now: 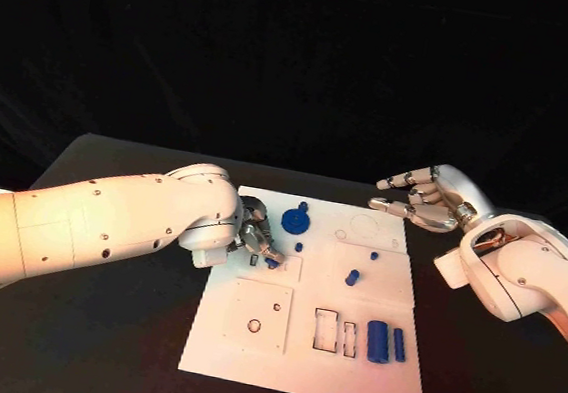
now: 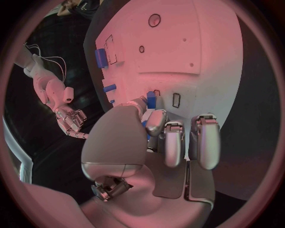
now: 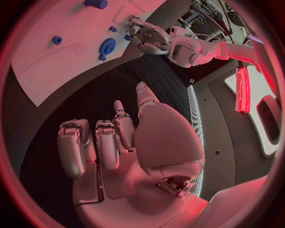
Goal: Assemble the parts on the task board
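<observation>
The white task board (image 1: 301, 361) lies in the middle of the black table. My left hand (image 1: 252, 235) is at the board's left edge and pinches a small blue part (image 2: 151, 100) between thumb and a finger, its tip down close to a small rectangular slot (image 2: 175, 99). My right hand (image 1: 422, 200) hovers off the board's far right corner with its fingers apart and nothing in them. A round blue disc part (image 1: 296, 222) sits near the far edge. Two blue cylinders (image 1: 378, 341) lie side by side on the board's right side.
Small blue pegs (image 1: 353, 276) stand mid-board. Rectangular cut-outs (image 1: 325, 331) and a round hole (image 1: 253, 325) mark the near half. Bare black table (image 1: 103, 330) surrounds the board. In the right wrist view the left hand (image 3: 148, 38) is beside the disc (image 3: 107, 46).
</observation>
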Robot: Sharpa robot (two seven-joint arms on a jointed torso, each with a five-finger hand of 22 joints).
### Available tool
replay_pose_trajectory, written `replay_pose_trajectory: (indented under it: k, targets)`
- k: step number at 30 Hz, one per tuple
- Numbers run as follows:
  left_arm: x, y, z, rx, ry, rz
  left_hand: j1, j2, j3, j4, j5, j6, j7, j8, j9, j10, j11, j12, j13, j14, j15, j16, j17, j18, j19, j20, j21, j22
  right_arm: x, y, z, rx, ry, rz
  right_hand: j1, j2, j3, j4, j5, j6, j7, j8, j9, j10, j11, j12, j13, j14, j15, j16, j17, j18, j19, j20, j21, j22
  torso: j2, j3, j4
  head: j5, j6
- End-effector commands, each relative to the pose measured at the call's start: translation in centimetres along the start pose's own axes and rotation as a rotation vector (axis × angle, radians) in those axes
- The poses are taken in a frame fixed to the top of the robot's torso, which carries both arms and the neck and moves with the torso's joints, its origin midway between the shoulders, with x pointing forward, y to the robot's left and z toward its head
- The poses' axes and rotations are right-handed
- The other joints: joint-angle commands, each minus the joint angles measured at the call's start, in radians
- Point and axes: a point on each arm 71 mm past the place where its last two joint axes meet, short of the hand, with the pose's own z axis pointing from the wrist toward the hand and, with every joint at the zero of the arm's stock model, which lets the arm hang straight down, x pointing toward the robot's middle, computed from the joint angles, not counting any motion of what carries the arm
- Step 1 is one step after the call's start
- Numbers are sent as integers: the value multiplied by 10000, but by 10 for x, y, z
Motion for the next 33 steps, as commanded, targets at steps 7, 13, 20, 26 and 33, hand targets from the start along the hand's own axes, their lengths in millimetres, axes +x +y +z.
replay_pose_trajectory:
  k: [7, 13, 20, 26, 33]
  targets:
    - [-1, 2, -5, 158, -696, -163, -243, -143, 1818, -1573, 1, 110, -5, 112, 330, 75, 36, 24, 17, 1031, 36, 31, 2629, -130, 533, 38, 14, 1470, 2, -1, 0, -21, 200, -76, -11, 90, -68, -21, 39, 74, 13, 13, 9, -46, -29, -41, 1115, 1019, -43, 45, 2606, 79, 742, -25, -70, 2048, 7, -2, 1, 19, -9]
    - [0, 3, -4, 70, -1063, 104, -335, -217, 1962, -1654, -2, 141, -23, 169, 394, 92, 20, 20, -12, 1031, 24, 31, 2629, -145, 564, 27, 51, 1538, 2, -1, 0, -13, 197, -75, -11, 90, -68, -21, 39, 74, 13, 13, 9, -46, -29, -41, 1115, 1019, -43, 45, 2606, 79, 742, -25, -70, 2048, 9, -7, 6, 46, -18]
    - [3, 2, -1, -32, -1165, 470, -404, -251, 2057, -1704, -2, 143, -33, 208, 440, 124, 10, 62, 16, 1031, 14, 31, 2629, -149, 575, 18, 63, 1561, 2, -1, 0, -13, 211, -72, -19, 86, -88, -15, 40, 76, 13, 13, 9, -47, -29, -42, 1113, 1018, -43, 43, 2602, 83, 734, -27, -79, 2032, 18, -13, -16, 69, -40]
    - [8, 0, 1, -88, -920, 795, -418, -257, 2078, -1715, -2, 138, -34, 214, 450, 129, 9, 71, 23, 1031, 12, 31, 2629, -153, 583, 16, 72, 1578, 3, -1, 0, -18, 230, -68, -19, 86, -88, -15, 40, 76, 13, 13, 9, -47, -29, -42, 1113, 1018, -43, 43, 2602, 83, 734, -27, -79, 2032, 16, -19, -15, 65, -67]
    - [11, 0, 2, -162, -622, 1119, -430, -261, 2093, -1724, -2, 133, -34, 218, 457, 119, 9, 52, -1, 1031, 11, 31, 2629, -152, 581, 15, 69, 1573, 3, -2, 1, -5, 281, -65, -19, 86, -88, -15, 40, 76, 13, 13, 9, -47, -29, -42, 1113, 1018, -43, 43, 2602, 83, 734, -27, -79, 2032, 5, -3, -11, 55, -98]
